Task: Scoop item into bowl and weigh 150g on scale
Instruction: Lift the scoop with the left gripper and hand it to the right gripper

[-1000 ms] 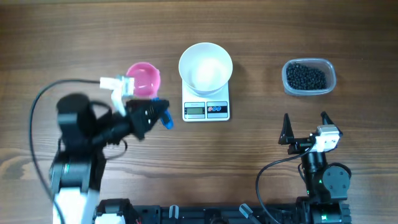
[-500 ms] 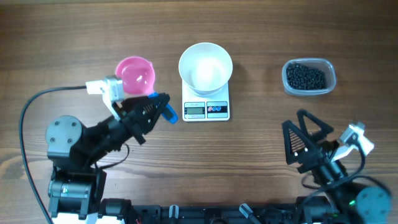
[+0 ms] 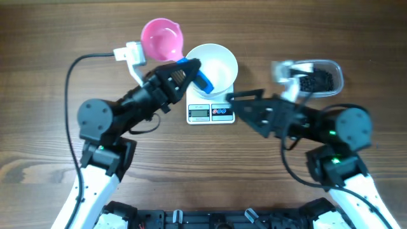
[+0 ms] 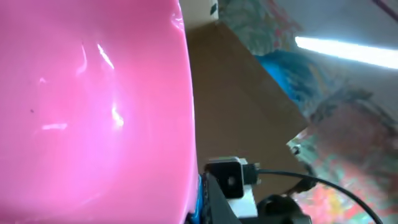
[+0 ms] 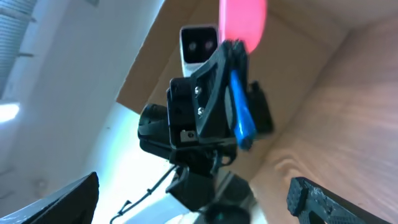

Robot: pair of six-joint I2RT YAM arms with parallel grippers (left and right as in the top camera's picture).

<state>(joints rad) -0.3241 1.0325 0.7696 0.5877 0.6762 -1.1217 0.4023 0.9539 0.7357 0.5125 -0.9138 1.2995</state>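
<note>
Overhead: the right wrist camera (image 3: 283, 70) hides the 9 o'clock end of the clear tub (image 3: 325, 75), where the black beads (image 3: 318, 81) lie, at 3 o'clock from the white bowl (image 3: 213, 63). The bowl, bare white inside, covers the scale (image 3: 211, 112) except its display edge. The left fingers (image 3: 189, 71) are clamped on the blue handle (image 3: 203, 81) of the pink scoop (image 3: 162, 39), whose cup sits at 10 o'clock from the bowl. The right fingers (image 3: 248, 109) gape wide, holding nothing. Half a second ago both arms sat nearer the 6 o'clock edge of the bench (image 3: 63, 38), with the tub uncovered

Left wrist: the scoop's bare pink inside fills the 9 o'clock half; a black finger shows at the bottom, on the blue handle, and the background is blurred

Right wrist: its own fingertips are cut off at the lower corners, spread wide
</note>
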